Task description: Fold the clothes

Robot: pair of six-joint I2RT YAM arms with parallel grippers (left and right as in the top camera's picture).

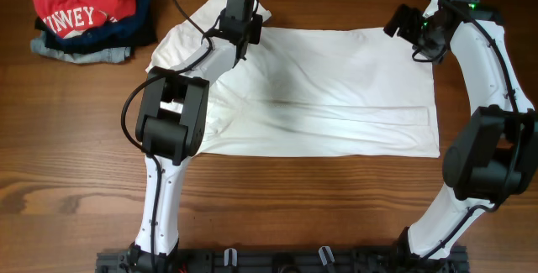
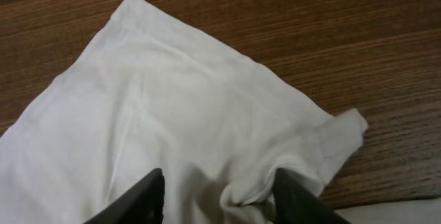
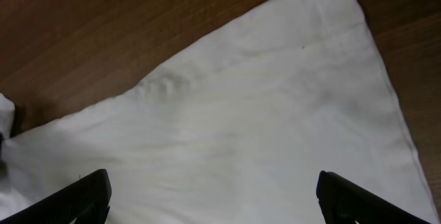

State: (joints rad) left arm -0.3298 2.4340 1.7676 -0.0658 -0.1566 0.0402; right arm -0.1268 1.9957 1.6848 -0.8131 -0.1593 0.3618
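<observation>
The white T-shirt (image 1: 319, 88) lies partly folded on the wooden table, plain side up, with a long crease across its middle; no lettering shows. My left gripper (image 1: 241, 11) is over the shirt's far left sleeve. In the left wrist view its fingers (image 2: 219, 198) are open, with a bunched fold of the sleeve (image 2: 172, 107) between them. My right gripper (image 1: 407, 24) hovers at the shirt's far right corner. In the right wrist view it (image 3: 213, 198) is wide open and empty above flat white cloth (image 3: 262, 114).
A stack of folded garments with a red lettered shirt (image 1: 84, 0) on top sits at the far left corner, over navy and light-blue pieces (image 1: 92, 48). Bare wooden table (image 1: 319, 206) lies in front of the shirt.
</observation>
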